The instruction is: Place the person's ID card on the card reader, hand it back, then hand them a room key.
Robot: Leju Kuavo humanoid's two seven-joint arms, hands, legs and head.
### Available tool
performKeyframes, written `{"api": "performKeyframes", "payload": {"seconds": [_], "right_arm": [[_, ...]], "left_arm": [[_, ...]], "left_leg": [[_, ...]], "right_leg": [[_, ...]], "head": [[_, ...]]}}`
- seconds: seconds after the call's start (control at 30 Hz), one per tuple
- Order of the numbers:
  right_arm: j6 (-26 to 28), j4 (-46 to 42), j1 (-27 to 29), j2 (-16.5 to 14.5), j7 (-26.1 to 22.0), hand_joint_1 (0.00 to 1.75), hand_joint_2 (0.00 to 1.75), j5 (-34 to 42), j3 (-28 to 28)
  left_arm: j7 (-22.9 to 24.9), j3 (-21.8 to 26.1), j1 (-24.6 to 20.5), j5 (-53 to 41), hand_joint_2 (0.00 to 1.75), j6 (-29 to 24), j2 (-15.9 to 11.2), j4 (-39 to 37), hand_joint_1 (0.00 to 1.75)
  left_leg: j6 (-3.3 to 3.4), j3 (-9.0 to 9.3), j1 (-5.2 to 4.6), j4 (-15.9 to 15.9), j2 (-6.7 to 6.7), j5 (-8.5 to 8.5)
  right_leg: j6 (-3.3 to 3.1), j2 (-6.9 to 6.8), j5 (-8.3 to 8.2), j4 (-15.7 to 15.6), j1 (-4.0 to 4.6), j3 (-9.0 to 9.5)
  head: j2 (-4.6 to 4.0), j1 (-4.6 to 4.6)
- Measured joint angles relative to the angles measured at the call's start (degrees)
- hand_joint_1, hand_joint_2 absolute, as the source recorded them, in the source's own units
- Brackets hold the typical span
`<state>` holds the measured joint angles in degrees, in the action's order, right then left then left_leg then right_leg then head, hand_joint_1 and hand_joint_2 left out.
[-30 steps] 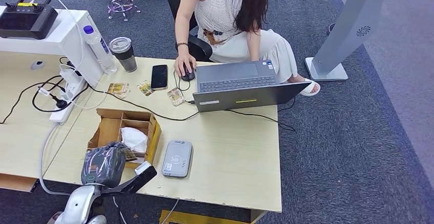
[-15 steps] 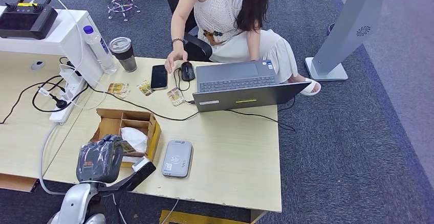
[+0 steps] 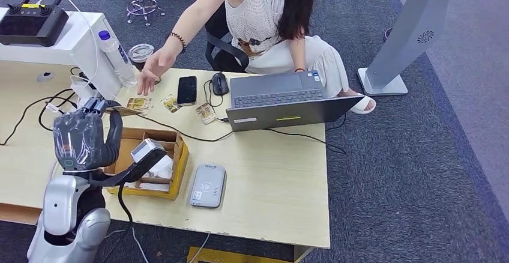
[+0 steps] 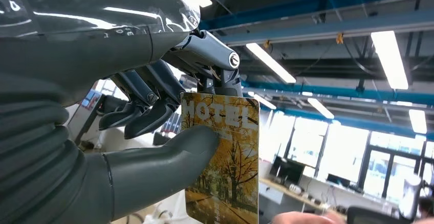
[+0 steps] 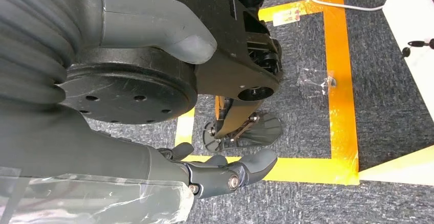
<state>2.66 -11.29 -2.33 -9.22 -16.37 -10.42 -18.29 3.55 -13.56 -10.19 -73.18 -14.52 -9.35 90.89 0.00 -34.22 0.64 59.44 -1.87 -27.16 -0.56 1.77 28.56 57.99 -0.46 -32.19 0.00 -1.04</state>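
item: room key [image 4: 225,157], a card printed "hotel", pinched upright between the thumb and fingers [image 4: 148,112] of the left hand [image 3: 81,140], raised above the tabletop [image 3: 276,179]; the person's open hand [image 3: 149,71] waits just beyond the fingertips. handling, as judged: extend toward that palm, keep the pinch firm until the card is grasped, then release. right hand [image 5: 220,175] hangs over the floor, fingers loosely spread, holding nothing.

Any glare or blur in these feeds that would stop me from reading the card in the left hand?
Left wrist view: the key card pinched by the left hand is sharp, its HOTEL lettering readable, but the bright windows and ceiling lights behind are blown out. Head view: even light, and the card is edge-on and small. Right wrist view: sharp, with glare on the plastic wrap over the right hand.
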Motion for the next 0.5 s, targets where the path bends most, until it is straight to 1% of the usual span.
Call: {"api": "performKeyframes", "payload": {"seconds": [0.13, 0.23, 0.27, 0.33, 0.5], "right_arm": [[-0.3, 0.0, 0.0, 0.0, 0.0, 0.0, 1.75, -0.1, 0.0], [-0.4, 0.1, 0.0, 0.0, 0.2, 0.0, 1.75, -1.0, 0.1], [-0.5, 0.1, -0.1, 0.0, 0.6, 0.0, 1.75, -1.4, 0.2], [-0.5, 0.1, -0.5, -0.1, 1.7, 0.0, 1.75, -2.4, 0.4], [-0.9, 0.0, -1.5, -0.5, 4.0, 0.0, 1.75, -3.9, 1.4]], "left_arm": [[-0.1, 0.0, -2.0, -0.2, 1.75, -0.8, -0.2, -0.6, 1.75], [0.8, 0.0, -3.9, -2.7, 1.75, -2.6, -0.3, -1.8, 1.75], [1.2, 0.0, -5.4, -3.9, 1.75, -3.4, -0.4, -2.9, 1.75], [1.7, 0.0, -9.7, -6.0, 1.75, -4.6, -0.4, -6.5, 1.75], [1.8, -0.1, -20.9, -8.4, 1.75, -5.2, -0.4, -18.9, 1.75]], "left_leg": [[0.0, 0.0, 0.0, 0.0, 0.02, 0.0], [0.0, -0.04, 0.0, 0.0, 0.0, 0.0], [0.02, -0.05, 0.0, 0.0, -0.02, 0.02], [0.05, -0.06, 0.0, 0.0, -0.05, 0.08], [-0.03, -0.04, 0.01, 0.0, 0.02, 0.22]], "right_leg": [[-0.01, 0.02, -0.01, 0.0, 0.0, -0.03], [-0.01, -0.01, -0.01, 0.0, 0.0, -0.09], [-0.01, -0.03, -0.01, 0.0, 0.0, -0.09], [-0.01, -0.07, -0.05, 0.0, 0.0, -0.08], [0.01, 0.04, -0.23, 0.0, 0.0, -0.1]], "head": [[0.0, 0.01], [0.0, 0.0], [0.0, 0.01], [0.0, 0.01], [0.0, 0.01]]}}
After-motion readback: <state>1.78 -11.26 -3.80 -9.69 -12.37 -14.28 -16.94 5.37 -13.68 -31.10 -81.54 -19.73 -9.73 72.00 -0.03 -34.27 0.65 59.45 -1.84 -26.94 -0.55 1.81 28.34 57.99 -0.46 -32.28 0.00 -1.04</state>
